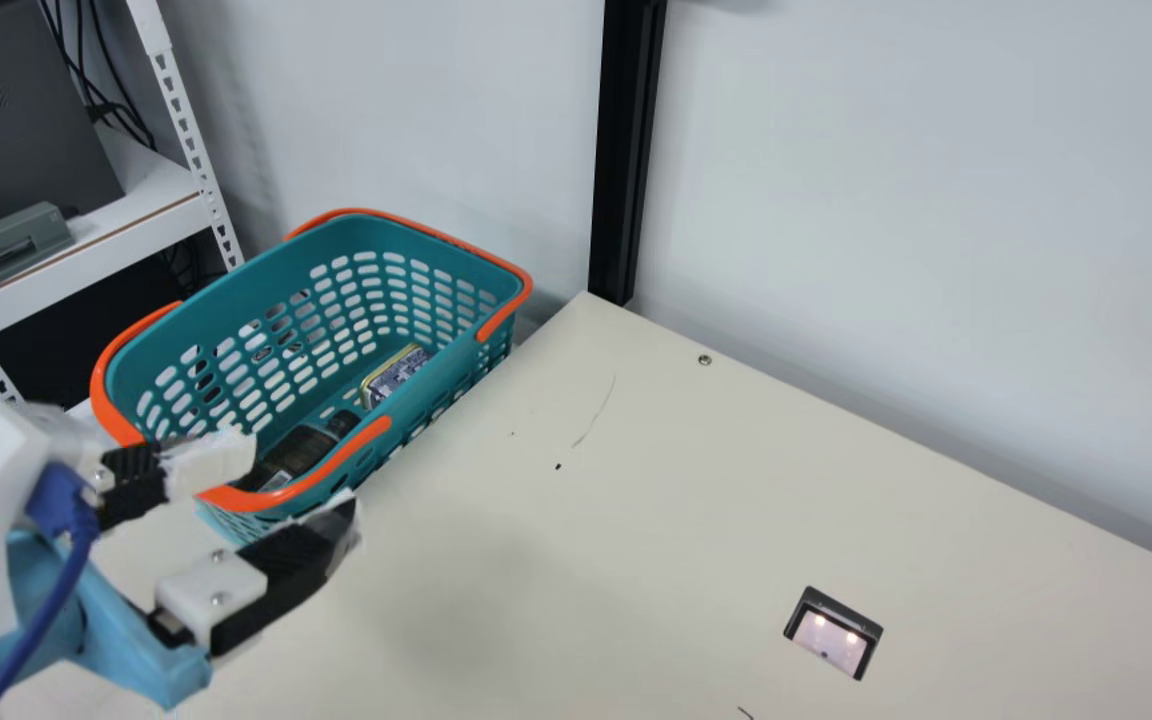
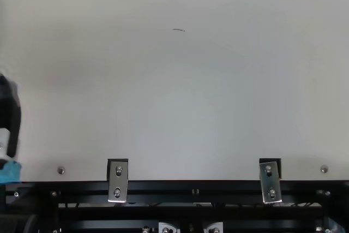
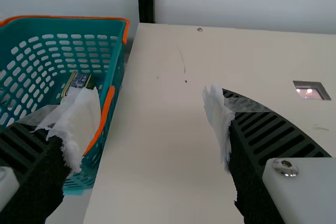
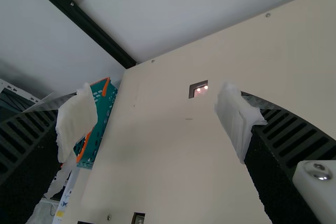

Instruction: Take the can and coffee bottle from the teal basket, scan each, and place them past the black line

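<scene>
In the main view, the black ribbed left gripper [image 1: 302,483] is hanging by the near end of the teal plastic basket [image 1: 236,275], its jaws standing apart with nothing between them. The dark coffee bottle [image 1: 301,455] is lying inside the basket, nearer these jaws than the printed, yellow-edged can [image 1: 396,375]; its long axis is running along the basket's table-side wall, neck towards the can. The orange plastic handle [image 1: 311,480] is crossing the way in, so the jaws are probably needing to clear it, then close across the bottle's width. Well apart from the basket, the black-framed scanner window [image 1: 831,640] is sitting in the cream table [image 1: 536,600].

In the top view, one left finger is showing at the basket's side of the table.

In the left wrist view, one finger is overlapping the basket, the other lying beyond its table side.

In the right wrist view, the right gripper [image 4: 160,121] is holding its jaws apart, empty, farther from the basket.
</scene>
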